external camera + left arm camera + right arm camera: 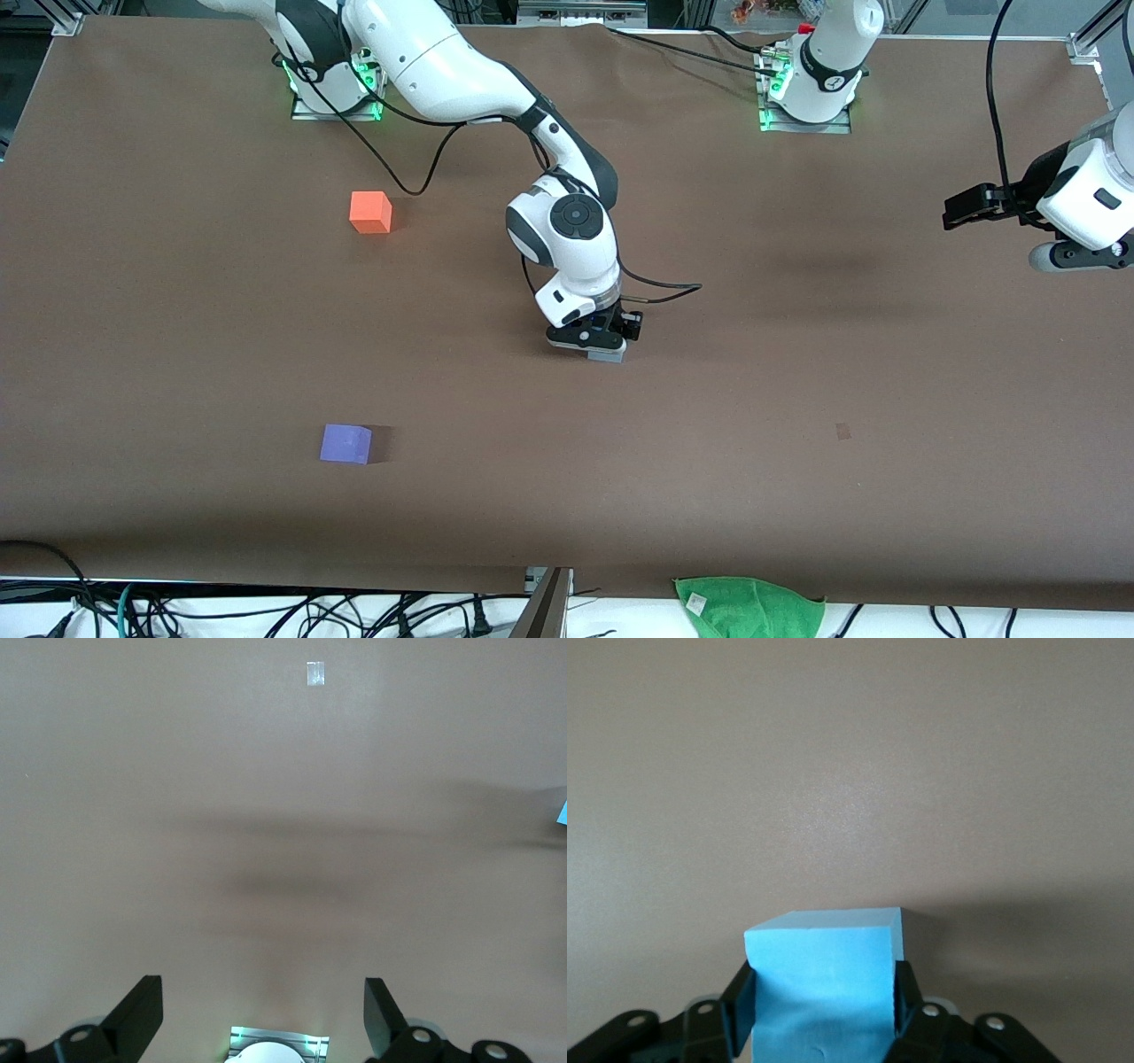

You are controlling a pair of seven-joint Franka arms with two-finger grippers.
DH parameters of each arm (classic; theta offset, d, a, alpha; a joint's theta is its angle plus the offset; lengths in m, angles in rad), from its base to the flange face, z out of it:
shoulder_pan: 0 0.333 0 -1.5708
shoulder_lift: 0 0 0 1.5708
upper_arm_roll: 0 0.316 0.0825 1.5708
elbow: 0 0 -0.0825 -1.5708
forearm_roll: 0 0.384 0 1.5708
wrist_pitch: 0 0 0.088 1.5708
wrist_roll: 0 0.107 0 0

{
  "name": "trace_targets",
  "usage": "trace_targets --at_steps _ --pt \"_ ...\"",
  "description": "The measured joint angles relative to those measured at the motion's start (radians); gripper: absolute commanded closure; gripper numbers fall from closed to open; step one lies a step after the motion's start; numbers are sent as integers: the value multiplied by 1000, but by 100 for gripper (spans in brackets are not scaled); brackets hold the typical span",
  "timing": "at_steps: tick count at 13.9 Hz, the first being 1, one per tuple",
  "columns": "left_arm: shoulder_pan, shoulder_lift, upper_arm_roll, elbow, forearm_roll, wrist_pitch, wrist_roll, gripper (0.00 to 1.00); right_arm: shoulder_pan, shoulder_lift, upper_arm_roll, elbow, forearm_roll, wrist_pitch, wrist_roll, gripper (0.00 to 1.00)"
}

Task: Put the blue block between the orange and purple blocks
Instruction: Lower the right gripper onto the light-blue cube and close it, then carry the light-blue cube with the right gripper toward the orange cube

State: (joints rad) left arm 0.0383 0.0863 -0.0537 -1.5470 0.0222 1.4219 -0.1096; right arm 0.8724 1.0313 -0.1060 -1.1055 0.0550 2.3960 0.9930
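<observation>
The blue block (pixel 824 974) sits between the fingers of my right gripper (pixel 822 997), which is shut on it. In the front view this gripper (pixel 602 347) is low over the middle of the table, with only a pale edge of the block (pixel 609 356) showing under it. The orange block (pixel 370 213) lies toward the right arm's end, near the bases. The purple block (pixel 345 443) lies nearer the front camera, roughly in line with the orange one. My left gripper (pixel 964 211) waits open and empty above the left arm's end; its wrist view (pixel 263 1001) shows bare table.
A green cloth (pixel 753 604) hangs at the table's front edge. The right arm's black cable (pixel 660 285) loops beside its wrist. A small pale mark (pixel 842 431) is on the brown table (pixel 797 372).
</observation>
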Motion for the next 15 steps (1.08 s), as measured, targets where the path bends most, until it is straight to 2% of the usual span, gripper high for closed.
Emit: trace_targets --at_steps 1,3,5,9,10,12,15 --pt "1 0 1 0 0 0 0 0 0 0 -1 2 -1 0 0 80" --pt "0 0 1 0 0 0 0 0 -4 0 -8 5 -1 -13 -5 80" --pt "-1 0 0 0 0 0 1 0 -23 -10 -18 23 -1 -82 -53 80" --pt "0 0 1 0 0 1 1 0 -128 -123 -22 6 3 -257 -220 79" --pt "0 0 1 0 0 1 1 0 -157 -173 -22 -44 8 -281 -278 79" --pt "0 0 1 0 0 1 1 0 -198 -299 -29 -231 10 -274 -388 79" --pt "1 0 1 0 0 1 1 0 -228 -493 -104 -610 12 -79 -590 79"
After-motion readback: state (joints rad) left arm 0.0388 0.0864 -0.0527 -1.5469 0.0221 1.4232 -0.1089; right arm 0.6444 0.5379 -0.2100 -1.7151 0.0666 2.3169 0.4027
